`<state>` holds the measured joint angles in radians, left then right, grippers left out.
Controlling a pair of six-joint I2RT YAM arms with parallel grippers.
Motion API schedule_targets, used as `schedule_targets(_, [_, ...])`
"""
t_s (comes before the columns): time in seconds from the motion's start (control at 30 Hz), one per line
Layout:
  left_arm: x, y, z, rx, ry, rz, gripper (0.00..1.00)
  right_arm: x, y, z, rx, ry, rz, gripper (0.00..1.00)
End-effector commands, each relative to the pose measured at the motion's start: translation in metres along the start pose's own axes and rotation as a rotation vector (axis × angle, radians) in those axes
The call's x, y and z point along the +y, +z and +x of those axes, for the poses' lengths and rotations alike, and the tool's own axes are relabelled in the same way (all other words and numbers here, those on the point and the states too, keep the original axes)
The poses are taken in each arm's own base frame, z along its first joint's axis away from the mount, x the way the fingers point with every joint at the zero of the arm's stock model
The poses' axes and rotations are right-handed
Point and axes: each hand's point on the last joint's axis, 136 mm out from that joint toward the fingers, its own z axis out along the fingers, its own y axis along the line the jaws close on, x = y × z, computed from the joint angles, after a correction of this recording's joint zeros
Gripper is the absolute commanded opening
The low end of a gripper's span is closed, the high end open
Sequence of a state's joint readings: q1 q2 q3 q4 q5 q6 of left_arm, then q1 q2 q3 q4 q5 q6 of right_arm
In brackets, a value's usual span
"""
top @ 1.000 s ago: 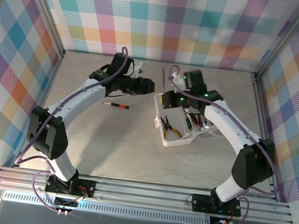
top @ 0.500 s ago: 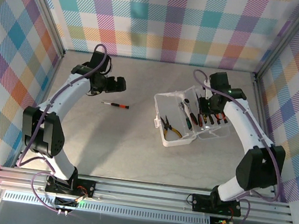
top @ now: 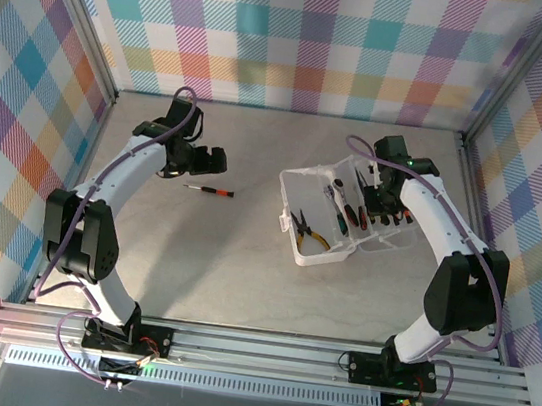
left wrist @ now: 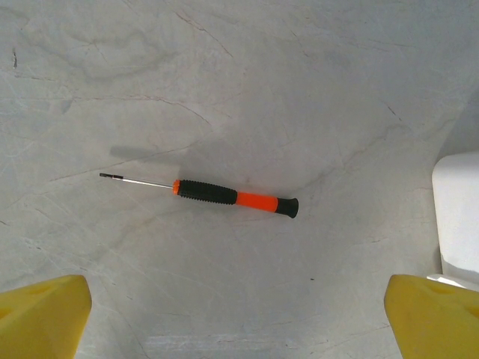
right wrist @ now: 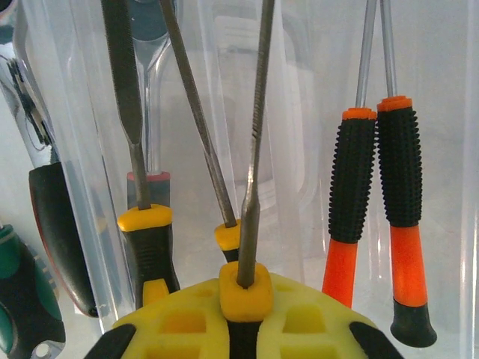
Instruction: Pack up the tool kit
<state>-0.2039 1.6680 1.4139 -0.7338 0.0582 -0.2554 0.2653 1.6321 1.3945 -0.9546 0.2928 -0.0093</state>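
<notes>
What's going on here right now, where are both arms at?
The tool kit is being packed. The left gripper hangs open above an orange-and-black screwdriver that lies loose on the table, not touching it. The right gripper is shut on a thin yellow-handled tool down in the open case, beside two more screwdrivers. Yellow pliers already lie in the case.

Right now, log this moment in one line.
left gripper open over orange-and-black screwdriver | right gripper shut on slim yellow-handled steel tool
</notes>
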Motion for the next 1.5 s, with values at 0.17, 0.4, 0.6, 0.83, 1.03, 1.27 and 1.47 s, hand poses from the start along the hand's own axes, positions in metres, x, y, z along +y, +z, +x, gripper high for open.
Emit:
schedule_targets(0.17, [0.006,0.007,0.007,0.03,0.01,-0.014,1.0,0.005,-0.009,-0.006,-0.02,-0.01,-0.024,0.18])
schedule_targets(0.4, [0.006,0.006,0.007,0.03,0.012,-0.011,1.0,0.006,-0.012,-0.007,-0.027,-0.008,-0.031,0.23])
schedule_targets(0.6, [0.006,0.006,0.007,0.031,0.015,-0.011,1.0,0.007,-0.016,-0.008,-0.039,-0.005,-0.04,0.29])
schedule_targets(0.83, [0.008,0.009,0.009,0.041,0.019,-0.022,1.0,0.007,-0.024,-0.01,-0.058,0.005,-0.048,0.37])
schedule_targets(1.03, [0.019,0.024,0.019,0.087,0.018,-0.075,1.0,0.008,-0.047,-0.016,-0.122,0.005,-0.068,0.69])
schedule_targets(1.27, [0.026,0.067,0.038,0.158,-0.044,-0.07,0.99,0.037,-0.06,-0.025,-0.195,-0.055,-0.171,0.99])
schedule_targets(1.47, [0.011,0.103,0.045,0.189,-0.138,0.026,0.93,0.05,-0.054,-0.024,-0.179,-0.069,-0.209,0.99])
